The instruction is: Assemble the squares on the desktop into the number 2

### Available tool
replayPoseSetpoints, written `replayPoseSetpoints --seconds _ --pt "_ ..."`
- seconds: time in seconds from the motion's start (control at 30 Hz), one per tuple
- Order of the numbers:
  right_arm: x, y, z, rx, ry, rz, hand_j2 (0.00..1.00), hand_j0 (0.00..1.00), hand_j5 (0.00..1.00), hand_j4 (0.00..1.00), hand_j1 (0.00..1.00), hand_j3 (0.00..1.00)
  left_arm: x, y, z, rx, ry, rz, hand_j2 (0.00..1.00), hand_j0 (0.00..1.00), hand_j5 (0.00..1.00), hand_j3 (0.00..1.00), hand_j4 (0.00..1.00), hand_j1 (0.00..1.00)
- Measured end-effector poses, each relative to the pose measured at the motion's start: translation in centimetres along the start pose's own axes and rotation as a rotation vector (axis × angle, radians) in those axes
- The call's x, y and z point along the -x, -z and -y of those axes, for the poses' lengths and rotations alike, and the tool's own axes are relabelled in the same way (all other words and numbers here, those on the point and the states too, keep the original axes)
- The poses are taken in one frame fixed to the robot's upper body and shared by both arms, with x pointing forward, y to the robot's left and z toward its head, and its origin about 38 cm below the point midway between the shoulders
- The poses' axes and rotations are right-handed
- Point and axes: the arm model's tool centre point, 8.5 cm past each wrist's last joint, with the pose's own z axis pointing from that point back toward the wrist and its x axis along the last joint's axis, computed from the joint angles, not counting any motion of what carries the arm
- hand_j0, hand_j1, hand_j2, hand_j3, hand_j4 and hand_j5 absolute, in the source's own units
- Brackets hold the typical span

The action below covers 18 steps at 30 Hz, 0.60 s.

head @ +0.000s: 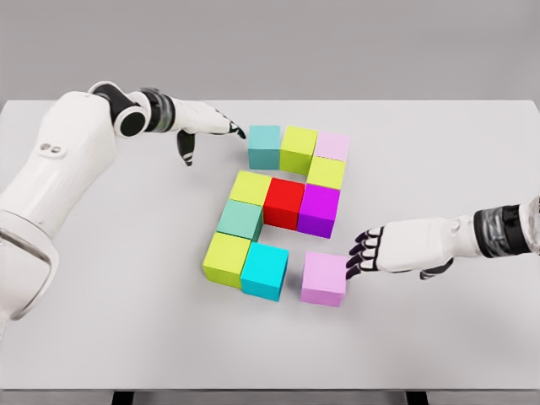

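Squares on the white desktop (101, 337), eleven coloured cubes, nearly shaped into a 2. Top row: teal cube (263, 145), lime cube (299, 148), pale pink cube (332, 148), side by side and touching. Below the pink one, a yellow-green cube (326, 174), then the middle row: purple cube (319, 210), red cube (283, 203), another yellow-green cube (250, 187) at its left end. Down the left side a sage-green cube (240, 220), then the bottom row: lime corner cube (226, 257) and cyan cube (265, 271), touching.

Last piece, the lilac cube (325, 278), lying just beside the cyan one with a narrow gap between, slightly lower and a little skewed. Step in hand, by the look of it: closing the bottom row. Right hand (388, 250) to the right of the lilac cube, fingers spread and gripping nothing, dark fingertips (353, 260) at or just off the cube's right face; cannot tell whether touching.

Next move likely calls for a gentle push leftward until lilac meets cyan, with a small nudge upward to line up the row, and care not to shove the cyan and lime cubes out of place.

Left hand (196, 126) hovering near the teal cube at the top left, fingers extended, thumb hanging down, holding nothing, just apart from the cube.

Nothing between the lilac cube and its slot. Purple cube above close by, worth avoiding with the knuckles.
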Motion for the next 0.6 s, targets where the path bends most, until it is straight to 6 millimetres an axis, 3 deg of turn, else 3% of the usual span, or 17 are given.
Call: replayPoseSetpoints --seconds 0.37,0.5,0.6 --pt "-0.6 1.3 0.2 0.004 -0.004 0.036 1.00 1.00 1.00 1.00 1.00 1.00 -0.8 0.8 -0.6 -0.011 0.008 -0.020 1.00 1.00 1.00 1.00 1.00 1.00" --pt "-0.1 0.7 0.8 0.006 -0.020 0.016 1.00 1.00 1.00 1.00 1.00 1.00 -0.9 0.9 -0.7 -0.018 0.004 -0.026 1.00 1.00 1.00 1.00 1.00 1.00" --pt "0.9 -1.0 0.8 0.004 -0.023 -0.040 1.00 1.00 1.00 1.00 1.00 1.00 -0.8 0.7 -1.3 -0.030 0.007 -0.032 1.00 1.00 1.00 1.00 1.00 1.00"
